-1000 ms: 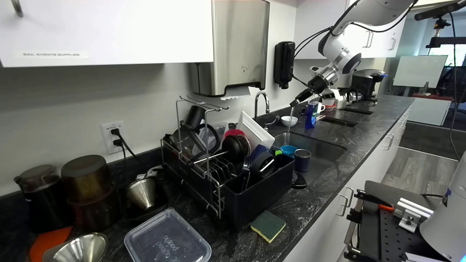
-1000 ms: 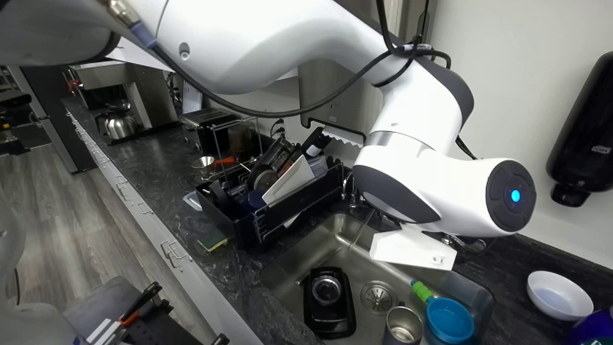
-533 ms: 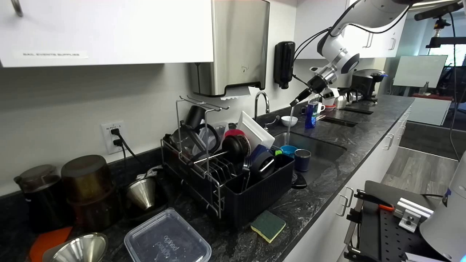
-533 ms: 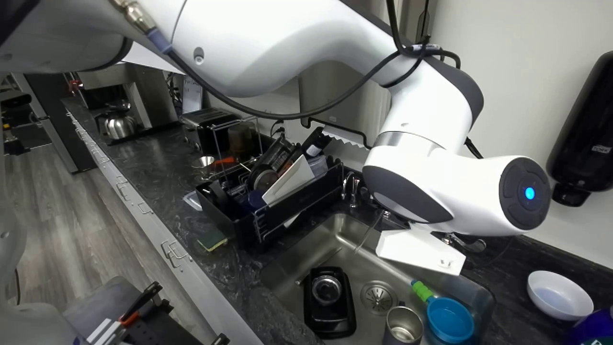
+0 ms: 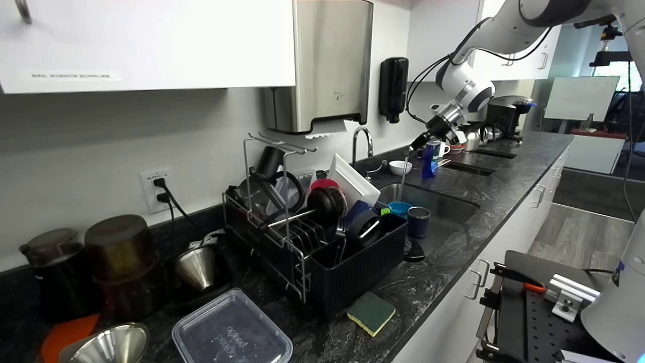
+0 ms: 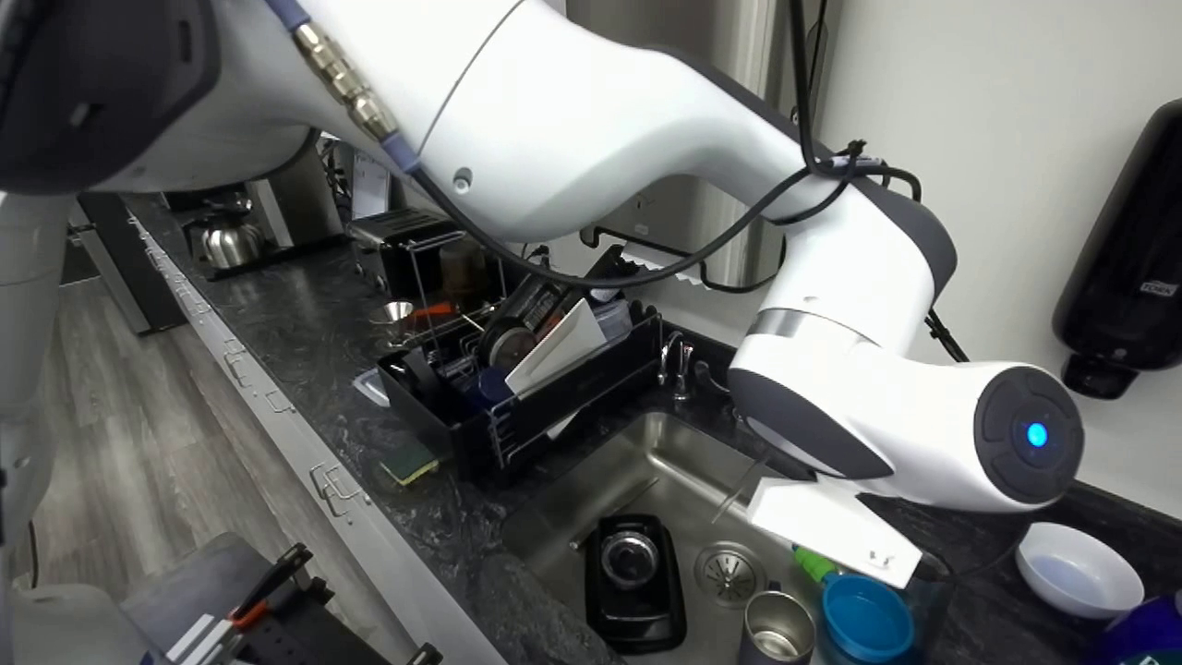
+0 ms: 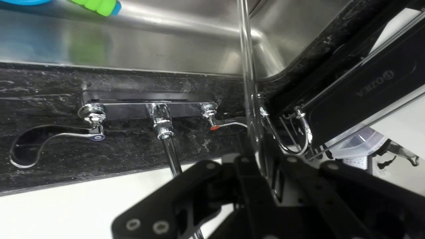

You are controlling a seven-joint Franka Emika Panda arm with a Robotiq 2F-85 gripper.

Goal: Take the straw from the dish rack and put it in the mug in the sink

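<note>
The straw point(image 7: 248, 66) is a long clear tube in the wrist view. My gripper point(image 7: 255, 142) is shut on its upper end. In an exterior view the gripper point(image 5: 412, 149) is above the sink point(image 5: 456, 205), with the straw point(image 5: 404, 176) hanging down, slightly tilted, behind the blue cup. The dark blue mug point(image 5: 418, 222) stands upright in the sink, nearer that camera than the straw. In an exterior view the mug's point(image 6: 780, 626) open steel mouth shows. The black dish rack point(image 5: 352, 275) full of dishes stands beside the sink. In that other angle my fingers are hidden behind the arm.
A blue cup with a green handle point(image 6: 866, 617) stands beside the mug. A black dish point(image 6: 635, 591) lies in the sink. The faucet point(image 7: 162, 122) with lever handles is close to the gripper. A white bowl point(image 5: 400, 168) and blue soap bottle point(image 5: 431, 160) stand behind.
The arm has come lower. The gripper and the held straw have moved slightly right and down in an exterior view, and the arm has shifted right and down in the other exterior view's picture.
</note>
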